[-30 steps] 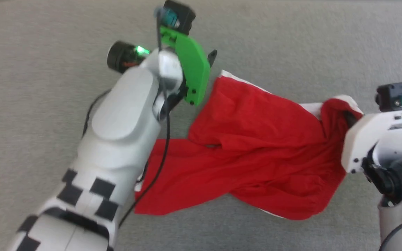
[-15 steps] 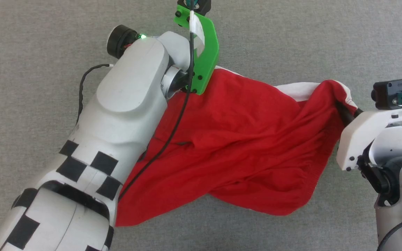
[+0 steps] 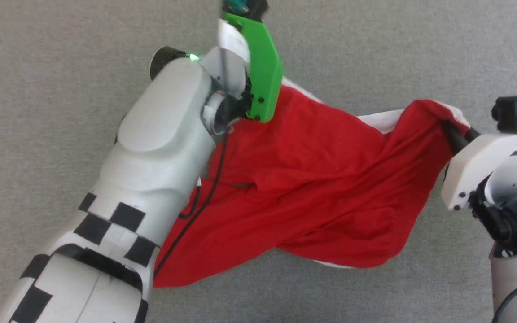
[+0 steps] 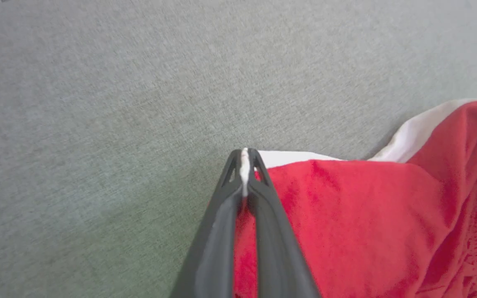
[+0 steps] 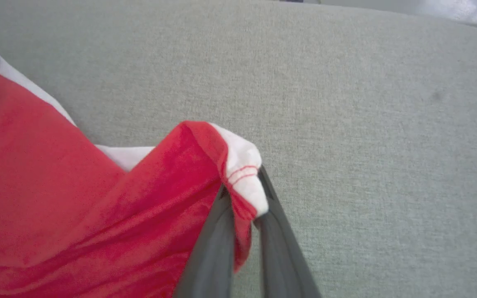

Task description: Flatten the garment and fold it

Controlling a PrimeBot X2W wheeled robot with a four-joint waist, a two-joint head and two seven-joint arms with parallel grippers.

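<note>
Left gripper [image 4: 244, 161] pinches garment [image 3: 312, 179] white-trimmed corner at 11 o'clock; right gripper [image 5: 243, 198] clamps 2 o'clock corner, likely to stretch cloth flat.

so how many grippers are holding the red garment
2. The left gripper pinches the garment at its white-trimmed left corner; the right gripper pinches its right corner.

Support: grey woven fabric surface [image 3: 61, 112], uniform colour, fine texture.
Extent: spans the head view from edge to edge; a rounded far edge shows at the top of the right wrist view.
Item on support: garment [image 3: 312, 179], bright red with white trim.
Garment condition: rumpled and creased, spread across the middle; right upper corner drawn into a peak.
Contact: exact contact line cannot be determined.
Marks: one small dark spot [image 5: 437, 96].
</note>
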